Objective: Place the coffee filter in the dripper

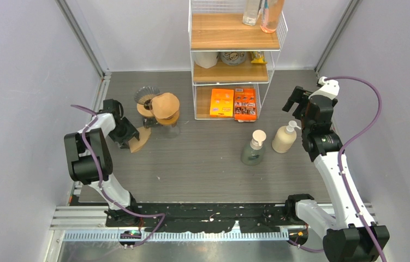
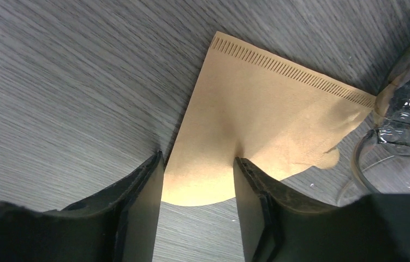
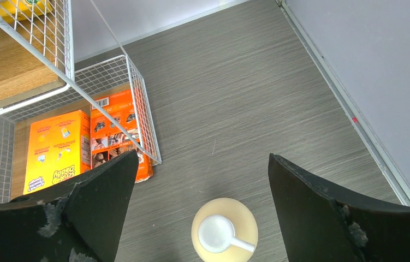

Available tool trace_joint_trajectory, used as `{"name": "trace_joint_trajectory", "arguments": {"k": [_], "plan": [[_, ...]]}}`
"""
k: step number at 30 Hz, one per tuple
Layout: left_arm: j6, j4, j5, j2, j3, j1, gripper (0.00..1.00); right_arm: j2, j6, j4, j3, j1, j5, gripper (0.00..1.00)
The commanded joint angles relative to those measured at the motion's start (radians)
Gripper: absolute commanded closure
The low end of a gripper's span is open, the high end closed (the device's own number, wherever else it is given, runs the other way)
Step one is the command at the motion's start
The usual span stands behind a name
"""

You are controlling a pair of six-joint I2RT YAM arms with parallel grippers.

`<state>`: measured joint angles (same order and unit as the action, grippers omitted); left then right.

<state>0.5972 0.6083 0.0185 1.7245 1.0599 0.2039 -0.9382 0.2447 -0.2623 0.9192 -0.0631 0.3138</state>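
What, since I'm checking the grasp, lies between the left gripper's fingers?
In the left wrist view the coffee filter lies on the table, its rounded edge between the fingers of the left gripper.

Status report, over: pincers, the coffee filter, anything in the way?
Left pincer straddling edge of coffee filter, jaws apart, no lift. Filter flat on table. Right pincer open above soap bottle. Glass jug crowds filter's corner.
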Motion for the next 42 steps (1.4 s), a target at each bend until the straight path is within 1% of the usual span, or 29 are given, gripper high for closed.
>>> {"name": "trace_joint_trajectory", "arguments": {"k": [1, 4, 10, 13, 14, 16, 22, 31, 33, 36, 37, 39, 40, 42], "plan": [[-0.012, 0.010, -0.009, 0.009, 0.033, -0.006, 0.49, 0.009, -0.005, 0.045, 0.005, 0.003, 0.022, 0.05], [-0.016, 0.006, -0.008, 0.010, 0.034, -0.007, 0.59, 0.012, -0.005, 0.045, 0.004, 0.004, 0.024, 0.05], [-0.022, -0.002, -0.004, 0.013, 0.036, -0.010, 0.69, 0.016, -0.004, 0.045, 0.003, 0.004, 0.028, 0.05], [-0.030, -0.005, 0.000, 0.017, 0.037, -0.011, 0.78, 0.016, -0.006, 0.045, 0.001, 0.003, 0.027, 0.05], [-0.032, -0.007, 0.001, 0.017, 0.036, -0.011, 0.82, 0.016, -0.006, 0.045, 0.001, 0.003, 0.028, 0.05], [-0.037, -0.008, 0.002, 0.017, 0.036, -0.011, 1.00, 0.015, -0.005, 0.044, 0.001, 0.003, 0.027, 0.05], [-0.040, -0.015, 0.007, -0.028, 0.010, -0.014, 1.00, 0.014, -0.004, 0.045, 0.004, 0.003, 0.020, 0.04], [0.013, -0.090, -0.003, -0.288, -0.142, -0.030, 1.00, 0.031, 0.017, 0.046, 0.002, 0.003, -0.043, 0.05], [0.023, -0.091, -0.006, -0.342, -0.168, -0.037, 1.00, 0.035, 0.006, 0.052, 0.003, 0.002, -0.102, 0.04], [0.034, -0.084, -0.009, -0.417, -0.201, -0.046, 1.00, 0.032, -0.034, 0.085, -0.002, -0.002, -0.265, 0.04], [0.036, -0.082, -0.024, -0.446, -0.210, -0.050, 1.00, 0.030, -0.062, 0.093, -0.004, -0.015, -0.340, 0.04], [0.038, -0.075, -0.061, -0.505, -0.226, -0.066, 1.00, 0.020, -0.117, 0.110, -0.002, -0.062, -0.393, 0.04], [0.037, -0.064, -0.078, -0.535, -0.231, -0.077, 1.00, 0.013, -0.140, 0.112, 0.000, -0.083, -0.394, 0.04], [0.037, -0.046, -0.109, -0.595, -0.239, -0.104, 1.00, 0.006, -0.240, 0.112, 0.009, -0.201, -0.366, 0.04]]}}
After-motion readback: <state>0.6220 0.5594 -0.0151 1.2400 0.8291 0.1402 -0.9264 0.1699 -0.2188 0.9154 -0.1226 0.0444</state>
